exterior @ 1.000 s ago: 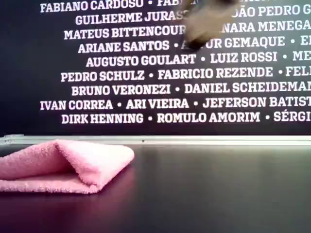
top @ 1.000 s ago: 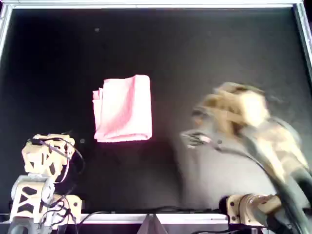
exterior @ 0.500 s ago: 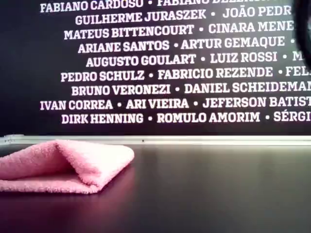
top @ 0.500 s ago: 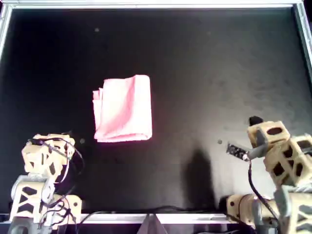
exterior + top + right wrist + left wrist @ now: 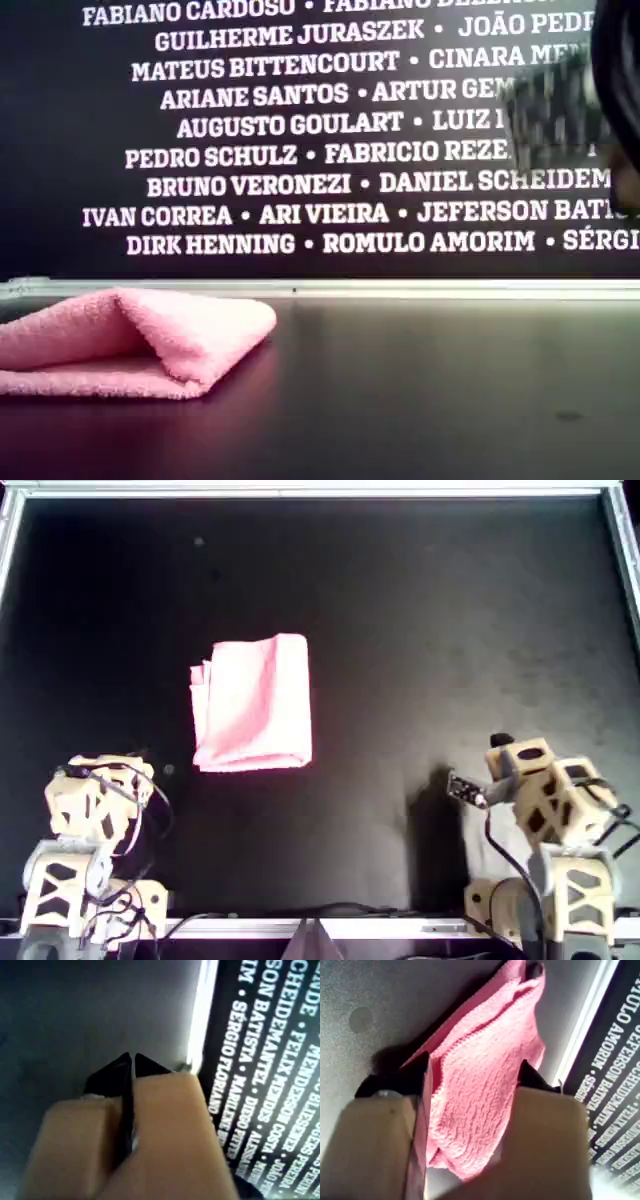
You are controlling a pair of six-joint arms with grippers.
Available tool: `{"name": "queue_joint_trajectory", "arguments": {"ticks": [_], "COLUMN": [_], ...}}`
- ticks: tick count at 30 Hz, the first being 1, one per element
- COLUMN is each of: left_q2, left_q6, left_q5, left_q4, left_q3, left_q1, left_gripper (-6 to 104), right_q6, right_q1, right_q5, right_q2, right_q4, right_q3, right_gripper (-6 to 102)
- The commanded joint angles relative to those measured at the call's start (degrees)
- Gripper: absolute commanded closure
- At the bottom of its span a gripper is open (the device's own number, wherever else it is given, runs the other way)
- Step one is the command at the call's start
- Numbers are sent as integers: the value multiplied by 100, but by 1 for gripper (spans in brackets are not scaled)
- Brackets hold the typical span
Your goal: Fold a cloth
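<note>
The robot is two arms made of pale tan plastic blocks, one arm (image 5: 85,825) at the overhead view's bottom left and the other arm (image 5: 555,825) at its bottom right. The blocks have cut-out holes like little triangles and thin black cables (image 5: 500,855) looping over them, and a small dark flat part (image 5: 466,791) sticks out from the second arm. Up close, each tan gripper has black pointed fingertips (image 5: 120,1072).
</note>
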Motion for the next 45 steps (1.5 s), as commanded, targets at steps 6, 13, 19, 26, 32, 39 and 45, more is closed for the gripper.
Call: {"name": "queue_joint_trajectory", "arguments": {"ticks": [6, 13, 19, 26, 32, 39, 45], "left_q2": [114, 132, 141, 149, 149, 105, 53], "left_q6": [-18, -26, -26, -26, 53, 0, 35], "left_q5": [9, 18, 18, 18, 18, 18, -70], "left_q4": [18, 264, 281, 932, 1283, 1380, 1371], "left_q3": [-62, -62, -62, -62, -62, -62, -62], "left_q1": [413, 589, 589, 571, 536, 519, 536], "left_gripper": [40, 70, 99, 99, 99, 99, 98], "right_q6": [18, 18, 18, 18, 18, 18, 18], "right_q1": [-229, -606, -606, -615, -615, -606, -519], "right_q5": [26, -70, -70, 0, 0, 18, 9], "right_q2": [264, 264, 264, 264, 272, 246, 246], "right_q4": [-896, 88, 1274, 1424, 1767, 1767, 1758], "right_q3": [439, 439, 439, 439, 439, 439, 431], "right_gripper": [95, 95, 95, 95, 95, 94, 94]}}
